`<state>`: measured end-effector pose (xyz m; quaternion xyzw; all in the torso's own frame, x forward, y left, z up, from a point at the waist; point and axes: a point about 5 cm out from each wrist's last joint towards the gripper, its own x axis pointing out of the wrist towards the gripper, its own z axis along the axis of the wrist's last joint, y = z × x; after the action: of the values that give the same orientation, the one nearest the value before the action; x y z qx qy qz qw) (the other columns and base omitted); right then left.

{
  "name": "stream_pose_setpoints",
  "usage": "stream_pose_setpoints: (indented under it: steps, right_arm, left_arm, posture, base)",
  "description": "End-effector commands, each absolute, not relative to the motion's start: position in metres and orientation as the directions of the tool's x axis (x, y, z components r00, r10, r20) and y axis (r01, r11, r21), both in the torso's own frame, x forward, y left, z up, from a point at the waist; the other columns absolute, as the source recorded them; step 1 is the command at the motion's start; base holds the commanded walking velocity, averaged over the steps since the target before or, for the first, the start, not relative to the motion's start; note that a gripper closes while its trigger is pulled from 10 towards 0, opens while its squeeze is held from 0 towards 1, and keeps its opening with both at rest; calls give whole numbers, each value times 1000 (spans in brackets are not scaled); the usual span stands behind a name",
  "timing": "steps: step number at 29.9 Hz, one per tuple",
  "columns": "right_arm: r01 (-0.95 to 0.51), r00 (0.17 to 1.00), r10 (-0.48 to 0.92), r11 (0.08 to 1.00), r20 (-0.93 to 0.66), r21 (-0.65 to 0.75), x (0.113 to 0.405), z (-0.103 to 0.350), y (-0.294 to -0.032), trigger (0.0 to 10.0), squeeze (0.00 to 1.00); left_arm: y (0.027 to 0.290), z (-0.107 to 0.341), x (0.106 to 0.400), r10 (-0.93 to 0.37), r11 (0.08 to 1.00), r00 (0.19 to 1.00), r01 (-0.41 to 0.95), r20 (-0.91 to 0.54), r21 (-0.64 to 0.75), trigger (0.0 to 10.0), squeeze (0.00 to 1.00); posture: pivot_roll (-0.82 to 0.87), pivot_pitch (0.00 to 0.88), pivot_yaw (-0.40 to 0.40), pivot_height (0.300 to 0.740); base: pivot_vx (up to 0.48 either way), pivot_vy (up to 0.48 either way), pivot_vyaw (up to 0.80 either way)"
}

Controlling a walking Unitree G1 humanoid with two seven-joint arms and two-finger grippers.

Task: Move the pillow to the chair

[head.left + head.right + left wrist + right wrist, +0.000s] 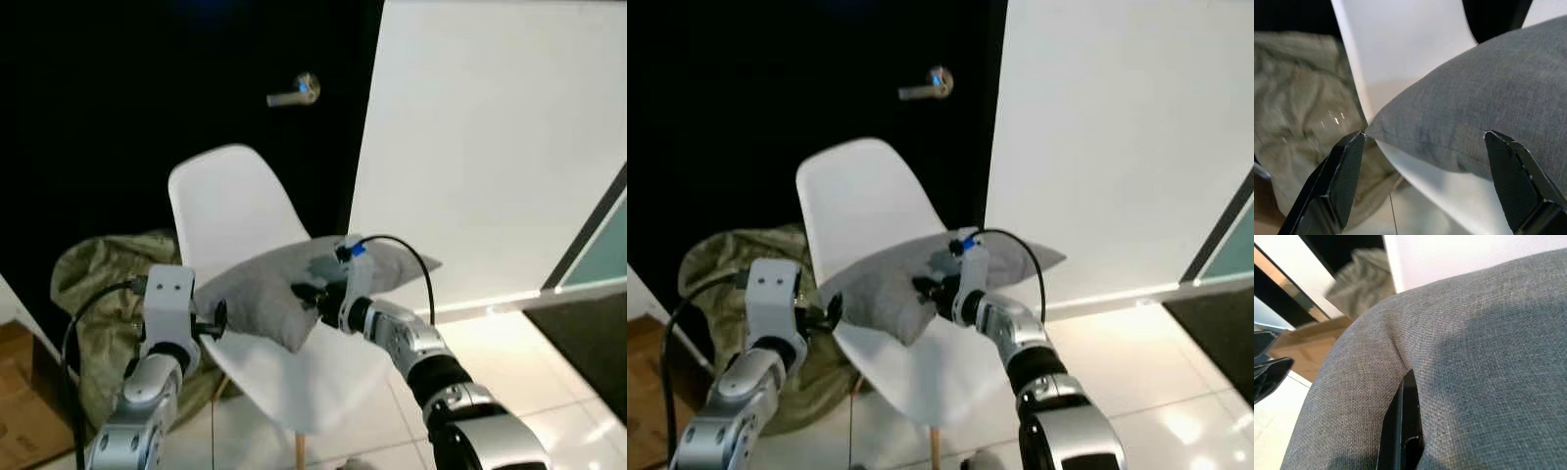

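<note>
Over the white chair, a plump grey woven pillow.

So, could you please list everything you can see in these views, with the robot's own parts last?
pillow: one, grey, over the chair seat, held by the right gripper only.
chair: one, white, in front of the dark door.
door: one, dark, behind the chair.
door handle: one, silver, on the door.
cloth heap: one, olive green, on the floor left of the chair.
wall panel: one, white, right of the door.
floor: white glossy tiles.
left gripper: one, black jaws open, at the pillow's left corner.
right gripper: one, black, jaws pinching the pillow's fabric.
</note>
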<state>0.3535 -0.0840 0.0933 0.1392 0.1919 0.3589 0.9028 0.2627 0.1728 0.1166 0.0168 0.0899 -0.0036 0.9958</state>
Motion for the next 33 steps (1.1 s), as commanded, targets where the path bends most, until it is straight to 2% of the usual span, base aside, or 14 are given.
stream_pose_setpoints:
  steps: [1,7,16,19,20,22,25,26,27,29,30,32,33]
  right_arm:
    - [-601,704,678,728,-211,331,362,106,-86,10000,0]
    - [-563,708,626,780,-327,274,359,92,-93,10000,0]
    - [-530,673,642,765,-367,366,353,79,-93,10000,0]
    - [-568,610,712,699,-349,434,350,81,-83,10000,0]
    - [-597,559,769,632,-309,493,349,86,-74,10000,0]
    - [-602,550,779,619,-300,504,349,87,-72,10000,0]
    - [-673,444,851,524,-281,522,347,95,-52,10000,0]
    - [-673,444,851,524,-281,522,347,95,-52,10000,0]
    - [-698,396,873,488,-286,524,345,98,-42,10000,0]
    - [-703,377,881,474,-286,531,344,99,-39,10000,0]
    - [-719,361,878,476,-313,506,343,97,-38,10000,384]
    - [-731,352,875,479,-333,486,342,96,-38,10000,384]
    - [-729,346,870,485,-352,483,342,94,-41,10000,1000]
  left_arm:
    - [174,117,260,-4,998,982,14,-187,56,10000,0]
    - [174,117,259,-3,998,981,15,-194,59,10000,0]
    - [173,120,258,-11,998,981,24,-196,66,10000,0]
    - [174,122,258,-6,997,981,20,-193,70,10000,0]
    - [176,123,257,-1,997,982,15,-191,74,10000,0]
    - [176,124,257,0,997,982,15,-191,74,10000,0]
    - [178,125,257,7,997,982,8,-190,77,10000,0]
    - [178,125,257,7,997,982,8,-190,77,10000,0]
    - [178,125,257,8,997,982,6,-190,77,10000,0]
    - [178,125,257,9,997,982,6,-190,77,10000,0]
    - [177,125,257,9,997,982,6,-190,77,10000,0]
    - [177,125,257,9,997,982,6,-190,77,10000,0]
    - [177,125,257,10,997,982,5,-191,77,10000,0]
  posture:
    - [-85,4,-25,580]
    - [-86,12,-21,560]
    - [-81,27,-14,520]
    - [-73,30,-15,520]
    - [-69,32,-17,520]
    - [-69,32,-17,520]
    - [-61,31,-21,520]
    - [-61,31,-21,520]
    - [-58,29,-23,520]
    - [-57,29,-24,520]
    - [-56,29,-25,520]
    - [-56,29,-25,520]
    - [-60,28,-25,520]
  base:
    - [0,0,0]
    - [0,0,0]
    - [0,0,0]
    - [0,0,0]
    - [0,0,0]
    - [0,0,0]
    - [0,0,0]
    - [0,0,0]
    - [0,0,0]
    - [0,0,0]
    - [0,0,0]
    - [0,0,0]
    - [0,0,0]
